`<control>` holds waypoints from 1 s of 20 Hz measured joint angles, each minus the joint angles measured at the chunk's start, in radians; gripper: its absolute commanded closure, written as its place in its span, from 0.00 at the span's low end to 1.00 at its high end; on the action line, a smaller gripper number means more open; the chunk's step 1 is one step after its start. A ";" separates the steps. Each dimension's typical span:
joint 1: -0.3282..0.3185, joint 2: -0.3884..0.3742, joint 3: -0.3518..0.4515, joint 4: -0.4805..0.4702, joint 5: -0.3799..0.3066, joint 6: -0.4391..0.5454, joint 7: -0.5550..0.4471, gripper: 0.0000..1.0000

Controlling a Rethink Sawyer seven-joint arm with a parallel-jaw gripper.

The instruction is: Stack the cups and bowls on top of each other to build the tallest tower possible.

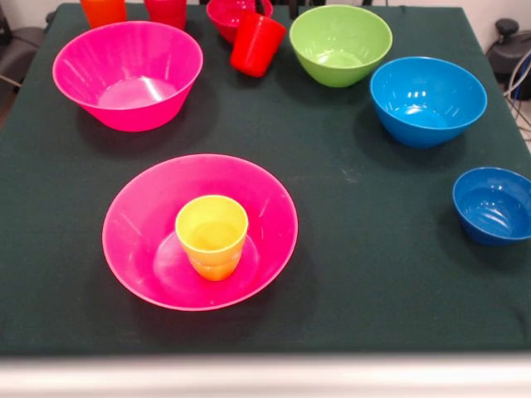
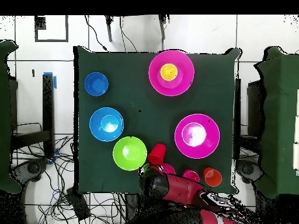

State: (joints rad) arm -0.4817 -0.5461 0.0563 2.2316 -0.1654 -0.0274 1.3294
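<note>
On the dark green table (image 1: pixel 348 274), taken from the left of the front view, an orange cup (image 1: pixel 103 11) stands at the far edge, cut off by the top of the picture. Just to its right is a red cup (image 1: pixel 168 11), also cut off at the top. In front of these two sits a large pink bowl (image 1: pixel 127 75), upright and empty. Nearer the camera lies a second, wider pink bowl (image 1: pixel 199 232) with a yellow cup (image 1: pixel 212 235) standing upright inside it, resting on the bowl's floor a little right of centre. This pair is the only stacked piece on the table.

Further right at the far edge is a small red bowl (image 1: pixel 226 16), and a tilted red cup (image 1: pixel 256 43) leans in front of it, touching or overlapping it. Next comes a green bowl (image 1: pixel 340 44), then a light blue bowl (image 1: pixel 427 100) nearer and to the right, standing apart. A small dark blue bowl (image 1: pixel 493 205) sits by the right edge, well apart from the rest.

In the overhead view the red and black arm (image 2: pixel 175 188) reaches over the table's near edge, just beside the tilted red cup (image 2: pixel 156 154). The gripper itself is hidden under the arm, so whether it is open or closed cannot be told.
</note>
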 measured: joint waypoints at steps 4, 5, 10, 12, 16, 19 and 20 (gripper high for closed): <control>-0.001 0.026 0.002 0.001 -0.015 -0.022 0.006 0.00; -0.003 0.031 0.002 0.002 -0.019 -0.023 0.007 0.00; -0.013 0.037 0.007 0.006 -0.034 -0.023 0.012 0.00; -0.017 0.032 0.008 0.009 -0.035 -0.023 0.012 0.00; -0.026 0.016 0.008 0.015 -0.035 -0.023 0.012 0.00; -0.031 0.001 0.008 0.019 -0.035 -0.023 0.012 0.00; -0.033 -0.013 0.008 0.021 -0.035 -0.023 0.012 0.00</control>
State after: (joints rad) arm -0.5145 -0.5587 0.0648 2.2528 -0.2006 -0.0499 1.3415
